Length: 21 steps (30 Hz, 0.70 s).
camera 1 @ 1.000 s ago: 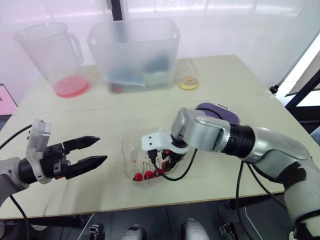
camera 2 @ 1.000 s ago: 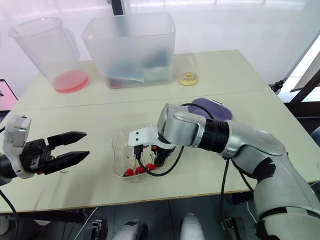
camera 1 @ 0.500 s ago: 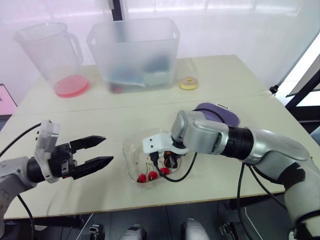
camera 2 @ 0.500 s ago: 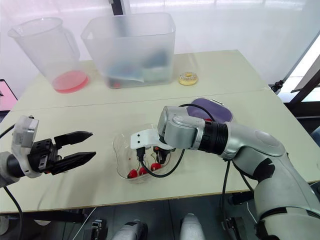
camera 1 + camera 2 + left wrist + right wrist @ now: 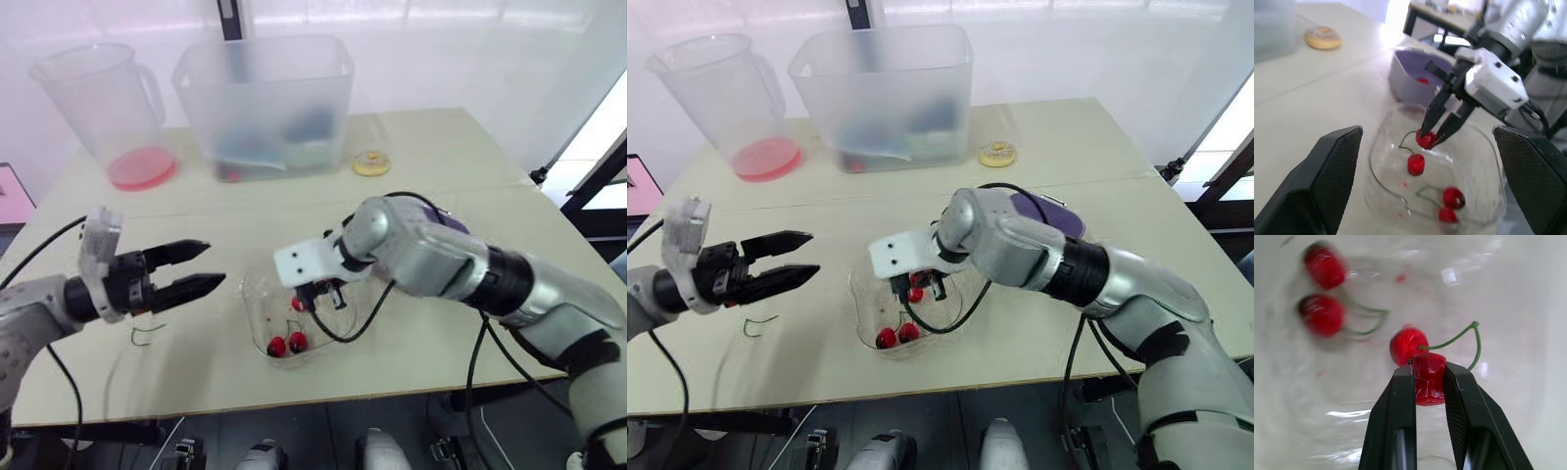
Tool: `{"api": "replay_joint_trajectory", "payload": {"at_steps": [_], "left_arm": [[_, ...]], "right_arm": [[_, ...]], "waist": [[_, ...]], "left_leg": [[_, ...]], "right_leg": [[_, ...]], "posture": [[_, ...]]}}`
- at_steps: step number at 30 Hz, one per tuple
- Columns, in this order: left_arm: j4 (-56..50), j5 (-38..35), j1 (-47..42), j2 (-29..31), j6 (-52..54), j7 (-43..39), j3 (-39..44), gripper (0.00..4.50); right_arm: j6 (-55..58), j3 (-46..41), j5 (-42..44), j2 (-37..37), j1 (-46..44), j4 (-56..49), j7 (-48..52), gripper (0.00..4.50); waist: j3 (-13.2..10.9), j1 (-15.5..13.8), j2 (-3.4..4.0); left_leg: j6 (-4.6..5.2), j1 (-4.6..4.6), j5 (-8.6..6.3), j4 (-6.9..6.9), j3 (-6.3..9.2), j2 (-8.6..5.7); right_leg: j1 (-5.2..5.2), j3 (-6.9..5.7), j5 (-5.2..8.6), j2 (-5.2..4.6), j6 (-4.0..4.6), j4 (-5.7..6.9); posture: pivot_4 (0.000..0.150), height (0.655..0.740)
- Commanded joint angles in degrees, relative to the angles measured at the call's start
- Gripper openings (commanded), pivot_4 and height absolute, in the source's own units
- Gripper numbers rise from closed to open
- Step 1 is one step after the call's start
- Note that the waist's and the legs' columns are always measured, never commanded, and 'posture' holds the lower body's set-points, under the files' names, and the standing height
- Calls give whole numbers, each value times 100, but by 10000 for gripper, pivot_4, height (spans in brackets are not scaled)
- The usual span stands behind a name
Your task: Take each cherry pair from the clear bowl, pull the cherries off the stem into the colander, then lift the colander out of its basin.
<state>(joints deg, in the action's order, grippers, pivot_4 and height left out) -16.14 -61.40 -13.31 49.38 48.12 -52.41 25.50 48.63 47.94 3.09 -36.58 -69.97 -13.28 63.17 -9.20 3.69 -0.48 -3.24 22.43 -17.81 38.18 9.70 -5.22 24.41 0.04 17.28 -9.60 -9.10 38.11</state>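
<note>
The clear bowl (image 5: 255, 315) sits near the table's front edge. My right gripper (image 5: 315, 297) hangs inside it, shut on one cherry (image 5: 1428, 377) of a pair. The pair's other cherry (image 5: 1408, 345) dangles beside it on the green stem (image 5: 1469, 340), lifted off the bowl's floor. A second cherry pair (image 5: 287, 344) lies on the bottom of the bowl. My left gripper (image 5: 213, 264) is open with nothing between its fingers, just left of the bowl and above the table. The purple colander (image 5: 1415, 73) stands behind the bowl, to its right, largely hidden by my right arm in the eye views.
A loose green stem (image 5: 147, 337) lies on the table under my left gripper. At the back stand a clear jug (image 5: 108, 108) with a pink bottom and a large clear tub (image 5: 265, 98). A small donut (image 5: 370, 163) lies right of the tub.
My right gripper has risen from the bowl's floor with the cherry pair in it. My left gripper has moved forward and right, closer to the bowl.
</note>
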Motion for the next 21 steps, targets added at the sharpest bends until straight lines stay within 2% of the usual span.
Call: {"api": "replay_joint_trajectory", "payload": {"at_steps": [1,4,8,14,21], "left_arm": [[453,-309,-648,-1,271,260,-5,45000],[806,-305,-1139,-33,422,382,-94,45000],[1119,-10,-1698,9,461,163,-523,45000],[1722,52,-2838,-315,778,236,-1023,45000],[2033,230,-3537,-967,680,430,-1129,45000]], "right_arm": [[-656,-919,-41,50,240,-309,-314,6346],[-1279,-1259,-196,-27,436,-477,-363,6346],[-1110,-1784,16,-36,457,-699,-253,6346],[-2717,-1963,-1262,39,583,-362,-1396,6346],[-3223,-1953,-1971,249,890,-186,-1776,6346]], "waist": [[0,12,-1],[1,31,-1],[1,30,-1],[1,17,-3],[2,45,-3]], "left_leg": [[0,0,0,1,1,-1],[0,0,0,-1,0,-2],[0,0,0,-1,-2,-2],[0,0,0,6,-2,-7],[0,0,0,5,-11,-8]], "right_leg": [[-1,-1,0,1,0,1],[0,-1,0,1,0,1],[1,-1,0,4,0,1],[-1,-2,0,3,0,6],[0,-3,0,7,0,10]], "posture": [[1500,7400],[1500,7400],[1500,7400],[1500,7400],[1500,7400]]}}
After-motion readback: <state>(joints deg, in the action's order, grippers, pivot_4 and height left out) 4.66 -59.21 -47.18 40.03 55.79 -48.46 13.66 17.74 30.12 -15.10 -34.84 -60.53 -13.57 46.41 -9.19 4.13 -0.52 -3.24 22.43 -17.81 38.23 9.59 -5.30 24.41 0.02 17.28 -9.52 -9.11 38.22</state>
